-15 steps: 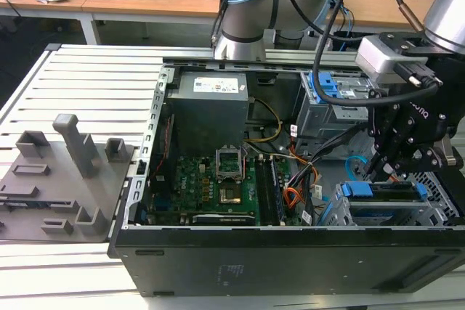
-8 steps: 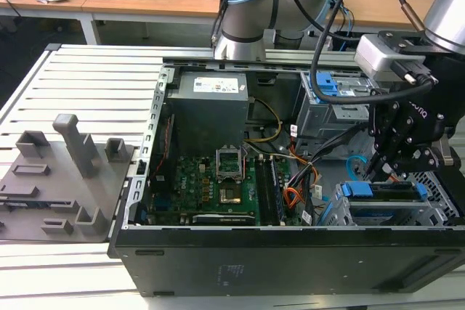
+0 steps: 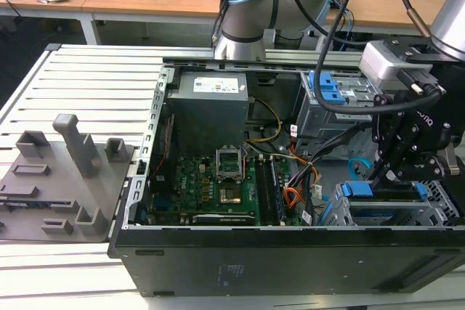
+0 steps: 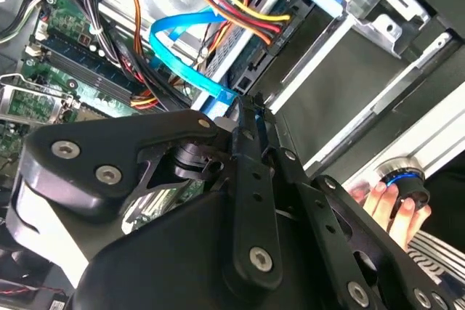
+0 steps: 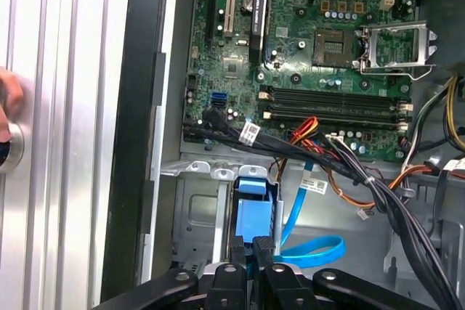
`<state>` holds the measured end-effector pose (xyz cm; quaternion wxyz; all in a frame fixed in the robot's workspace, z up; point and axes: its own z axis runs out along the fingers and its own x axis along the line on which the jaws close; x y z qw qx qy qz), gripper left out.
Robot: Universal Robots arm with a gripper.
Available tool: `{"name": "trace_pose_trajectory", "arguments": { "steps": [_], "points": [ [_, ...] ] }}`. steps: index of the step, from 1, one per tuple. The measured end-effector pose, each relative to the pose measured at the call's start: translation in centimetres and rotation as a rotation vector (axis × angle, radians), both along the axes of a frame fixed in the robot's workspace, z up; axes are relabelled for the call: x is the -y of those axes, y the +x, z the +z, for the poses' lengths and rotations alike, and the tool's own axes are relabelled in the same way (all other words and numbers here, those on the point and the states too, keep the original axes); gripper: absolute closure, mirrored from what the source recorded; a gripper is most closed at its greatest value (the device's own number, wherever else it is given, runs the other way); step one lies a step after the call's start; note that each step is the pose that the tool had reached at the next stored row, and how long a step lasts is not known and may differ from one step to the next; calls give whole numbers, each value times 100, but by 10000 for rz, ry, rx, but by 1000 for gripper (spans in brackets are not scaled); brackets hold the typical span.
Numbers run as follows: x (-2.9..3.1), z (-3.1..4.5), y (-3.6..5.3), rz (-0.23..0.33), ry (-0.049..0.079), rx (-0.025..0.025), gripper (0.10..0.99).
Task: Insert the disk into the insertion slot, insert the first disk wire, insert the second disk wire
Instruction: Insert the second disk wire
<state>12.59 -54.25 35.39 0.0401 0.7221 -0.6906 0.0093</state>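
Observation:
The disk [image 3: 383, 193], silver with a bright blue caddy, lies low in the insertion slot [image 3: 407, 213], a bay of perforated silver metal in the case's corner at the exterior view's right. My black gripper [image 3: 379, 176] stands over the disk's end nearest the motherboard. In both wrist views its fingers are drawn close together on the end of a light blue flat wire. The light blue flat wire [image 5: 314, 252] loops beside the bay. A red, yellow and black wire bundle [image 4: 243, 1] runs above it.
The open case [image 3: 290, 252] holds the green motherboard [image 3: 211, 186] and power supply [image 3: 211, 107]. A taller grey cage with a blue bracket [image 3: 330, 92] stands behind the bay. Grey fixtures [image 3: 65, 172] sit on the slatted table. A person's hand [image 4: 385, 201] rests on a round button.

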Motion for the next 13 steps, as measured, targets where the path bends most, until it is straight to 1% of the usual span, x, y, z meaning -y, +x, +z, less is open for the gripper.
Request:
{"name": "trace_pose_trajectory", "arguments": {
  "steps": [3, 4, 5, 7, 9, 13],
  "points": [
    [0, -28, 42, -1, -1, -25, 925],
    [-27, -55, 79, 1, -2, -45, 925],
    [-51, -62, 90, 0, 1, -47, 925],
    [-71, -67, 104, 0, -1, -47, 925],
    [-76, -86, 146, -1, 1, -54, 925],
    [-81, -101, 158, 0, 0, -56, 925]
  ]
}}
